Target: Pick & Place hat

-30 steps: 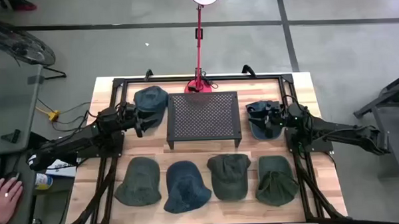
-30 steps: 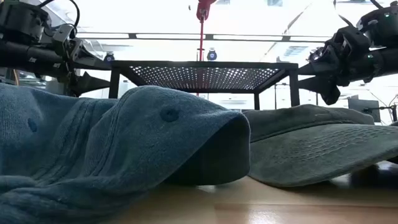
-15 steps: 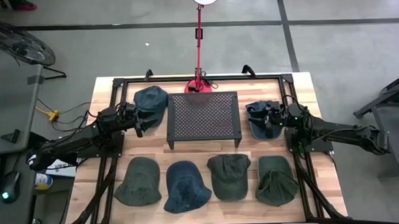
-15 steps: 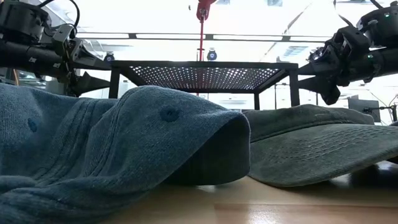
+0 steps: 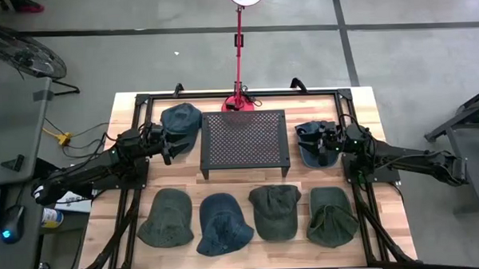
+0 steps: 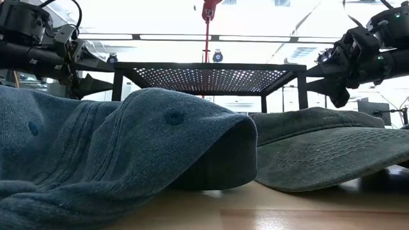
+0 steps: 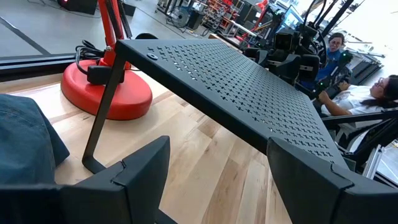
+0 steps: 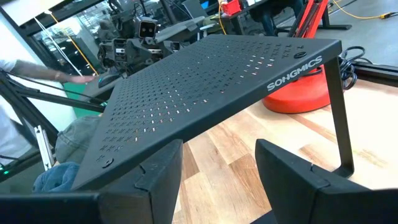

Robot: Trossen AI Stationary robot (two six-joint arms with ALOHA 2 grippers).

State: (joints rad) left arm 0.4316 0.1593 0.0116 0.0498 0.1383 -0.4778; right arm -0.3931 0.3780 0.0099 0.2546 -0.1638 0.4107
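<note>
Hats: blue hat (image 5: 181, 118) at table's far-left, just beyond left gripper (image 5: 167, 144).
Grippers: both spread open, empty; right gripper (image 5: 326, 147) over another hat (image 5: 309, 144).

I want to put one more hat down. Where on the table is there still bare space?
The black perforated metal stand has a bare top. A bare wood strip runs between it and the front row of four caps, which is crowded. A blue cap and both grippers flank the stand.

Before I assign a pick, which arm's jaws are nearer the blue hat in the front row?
Left. The left gripper sits behind-left of the blue hat; the right gripper is farther, behind-right.
</note>
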